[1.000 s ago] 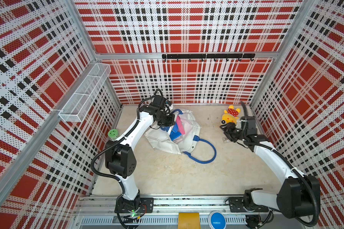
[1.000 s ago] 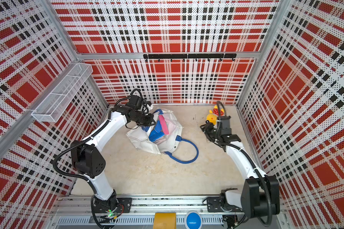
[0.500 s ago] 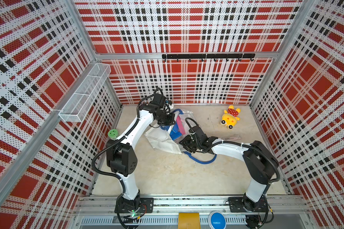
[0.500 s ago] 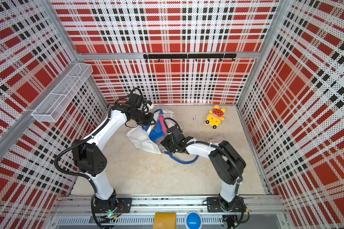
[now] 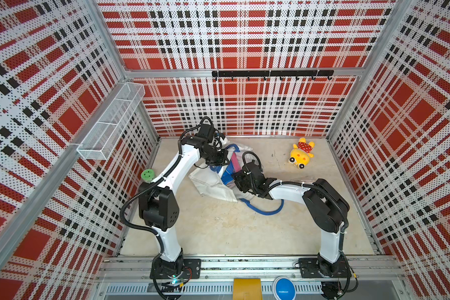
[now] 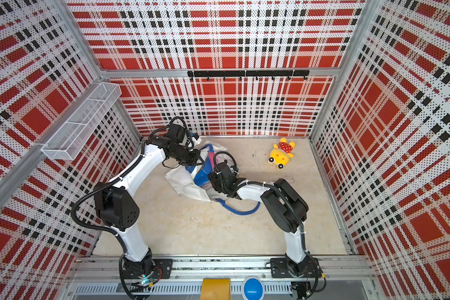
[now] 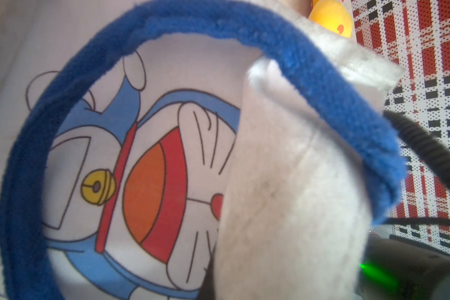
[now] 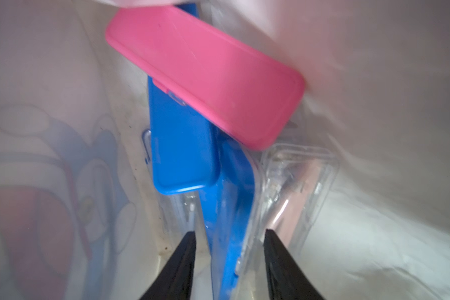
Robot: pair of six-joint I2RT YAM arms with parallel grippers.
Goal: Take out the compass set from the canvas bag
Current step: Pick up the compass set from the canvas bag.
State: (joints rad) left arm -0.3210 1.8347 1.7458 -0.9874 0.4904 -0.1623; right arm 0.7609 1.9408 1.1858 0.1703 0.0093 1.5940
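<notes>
The canvas bag (image 5: 213, 189) lies crumpled, off-white and blue-handled.

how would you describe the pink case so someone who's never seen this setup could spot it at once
Find the off-white canvas bag with blue handles lying on the beige table and look into its mouth. Inside, the pink case lies slanted across a blue case, next to a clear case; it is the only solid pink one.
</notes>
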